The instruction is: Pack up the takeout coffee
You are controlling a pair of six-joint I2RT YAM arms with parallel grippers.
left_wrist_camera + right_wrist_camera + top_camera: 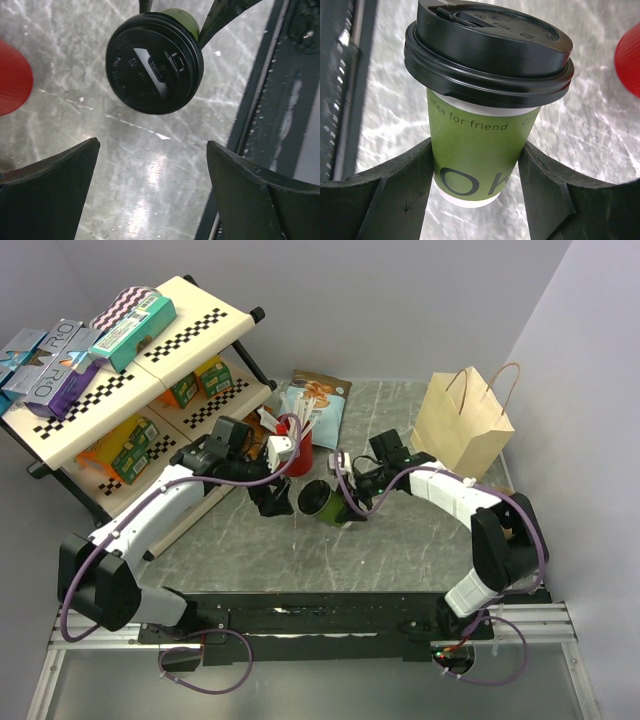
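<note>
The takeout coffee is a green paper cup with a black lid, held at mid-table and tilted with its lid toward the left. My right gripper is shut on it. In the right wrist view both fingers press the sides of the cup below its lid. My left gripper stands open just left of the cup with nothing between its fingers. From the left wrist the lid faces the camera, ahead of the open left gripper.
A red cup with white stirrers stands just behind the grippers, its red edge showing at the wrist views' sides. A brown paper bag stands upright at back right. A checkered shelf rack fills the left, with a snack packet behind.
</note>
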